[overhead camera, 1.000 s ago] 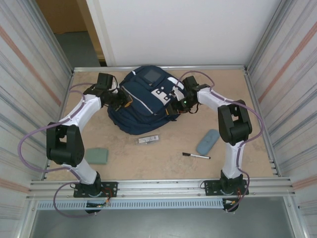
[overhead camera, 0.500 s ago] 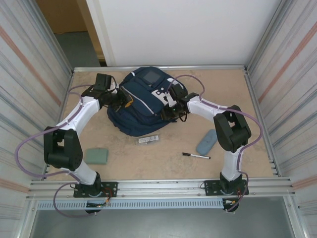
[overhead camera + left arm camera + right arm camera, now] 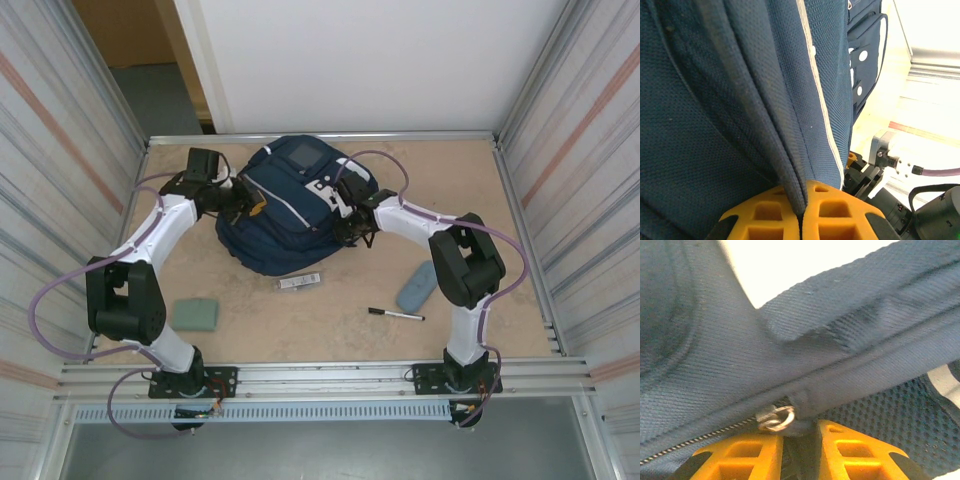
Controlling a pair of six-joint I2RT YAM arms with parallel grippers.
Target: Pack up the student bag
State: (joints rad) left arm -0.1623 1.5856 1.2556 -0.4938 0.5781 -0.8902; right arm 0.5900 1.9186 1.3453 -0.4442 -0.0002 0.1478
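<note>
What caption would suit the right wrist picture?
Right gripper straddling the metal zipper pull on the student bag.

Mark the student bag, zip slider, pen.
student bag (image 3: 275,235): top external view, middle of its navy front.
zip slider (image 3: 776,418): right wrist view, its metal ring.
pen (image 3: 396,315): top external view, mid-barrel.

On the counter (image 3: 300,335) lie a green block (image 3: 195,314), a small silver bar (image 3: 299,282), a black marker (image 3: 396,314) and a grey-blue case (image 3: 418,286).

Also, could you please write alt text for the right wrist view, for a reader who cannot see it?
Close-up: the right gripper pinches a dark zip pull, hanging below a metal ring, on the navy student bag. Its zip teeth run off to the lower left; dark mesh shows at the right.
</note>
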